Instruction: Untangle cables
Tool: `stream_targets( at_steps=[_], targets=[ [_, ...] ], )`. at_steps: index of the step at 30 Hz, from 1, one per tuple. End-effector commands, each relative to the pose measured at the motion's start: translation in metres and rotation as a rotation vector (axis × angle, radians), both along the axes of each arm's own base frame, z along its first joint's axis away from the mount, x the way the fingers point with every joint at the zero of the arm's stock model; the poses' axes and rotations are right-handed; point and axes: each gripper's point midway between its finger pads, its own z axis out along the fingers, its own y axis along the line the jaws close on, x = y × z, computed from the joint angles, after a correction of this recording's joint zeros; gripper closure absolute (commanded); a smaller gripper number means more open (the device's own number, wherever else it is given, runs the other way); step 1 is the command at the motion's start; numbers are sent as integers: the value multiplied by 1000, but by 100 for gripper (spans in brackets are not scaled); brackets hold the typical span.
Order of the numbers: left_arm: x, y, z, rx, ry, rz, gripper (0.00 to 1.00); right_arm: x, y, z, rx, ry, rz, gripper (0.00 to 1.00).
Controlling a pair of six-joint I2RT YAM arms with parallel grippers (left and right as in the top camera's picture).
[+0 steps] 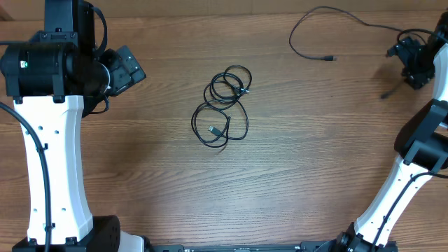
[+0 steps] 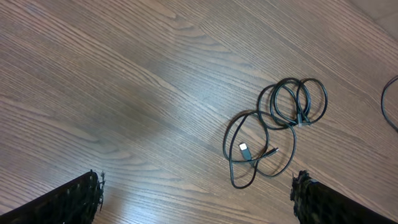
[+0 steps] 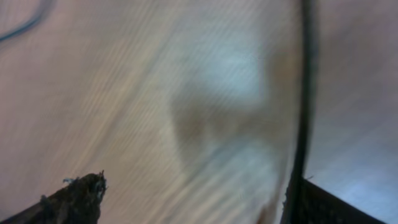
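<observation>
A tangled bundle of thin black cables [image 1: 224,105] lies in loops at the middle of the table, a silver plug showing inside the lower loop [image 2: 244,149]. A separate cable strand [image 1: 315,21] curves across the far right toward my right gripper [image 1: 413,61]. In the blurred right wrist view that gripper [image 3: 196,186] is open, with a black cable [image 3: 305,93] running alongside its right finger. My left gripper [image 1: 129,66] hovers left of the bundle. Its jaws [image 2: 196,186] are spread wide and empty, the bundle [image 2: 273,130] lying ahead of them.
The wooden table [image 1: 140,161] carries both white arm bases, at the front left [image 1: 56,182] and the front right [image 1: 392,196]. A bend of the separate strand shows at the right edge of the left wrist view [image 2: 388,102].
</observation>
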Motion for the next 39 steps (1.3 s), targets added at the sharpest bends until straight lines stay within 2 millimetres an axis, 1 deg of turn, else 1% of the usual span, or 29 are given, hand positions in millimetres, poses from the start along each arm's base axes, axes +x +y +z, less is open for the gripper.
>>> stream_targets(
  at_steps=[1,3,5,7,9,11,13,15,16,18,19,21,24,28,30,32,33,35,37,39],
  targets=[
    [2,0,-3,3,6,-7,1,33,45,54,189,-249,178,16],
    [2,0,-3,3,6,-7,0,47,64,73,297,-347,213,17],
    [2,0,-3,3,6,-8,0,58,80,87,376,-413,231,15],
    [2,0,-3,2,6,-7,1,68,92,98,410,-458,248,8],
    [2,0,-3,3,6,-7,1,74,96,99,385,-468,251,2],
    [2,0,-3,3,6,-7,1,75,87,88,311,-427,206,0],
    [2,0,-3,3,6,-7,0,68,69,70,203,-337,124,0],
    [2,0,-3,3,6,-8,1,51,47,51,92,-220,39,0],
    [2,0,-3,3,5,-8,0,39,35,41,23,-148,-6,0],
    [2,0,-3,3,6,-7,0,17,14,29,-95,-30,-62,0],
    [2,0,-3,3,6,-8,0,5,4,26,-153,27,-80,0],
    [2,0,-3,3,6,-7,0,-12,-8,22,-251,113,-40,0],
    [2,0,-3,3,5,-7,0,-27,-16,20,-323,192,9,0],
    [2,0,-3,3,6,-7,0,-45,-20,18,-355,276,20,0],
    [2,0,-3,3,6,-7,1,-44,-12,16,-315,266,34,0],
    [2,0,-3,3,6,-7,0,-36,6,13,-213,218,68,0],
    [2,0,-3,3,6,-8,0,-28,17,10,-152,174,88,8],
    [2,0,-3,3,6,-7,0,-24,20,3,-142,166,91,15],
    [2,0,-3,3,6,-7,0,-25,23,-6,-127,180,80,21],
    [2,0,-3,3,6,-7,0,-26,31,-13,-88,186,83,22]
  ],
)
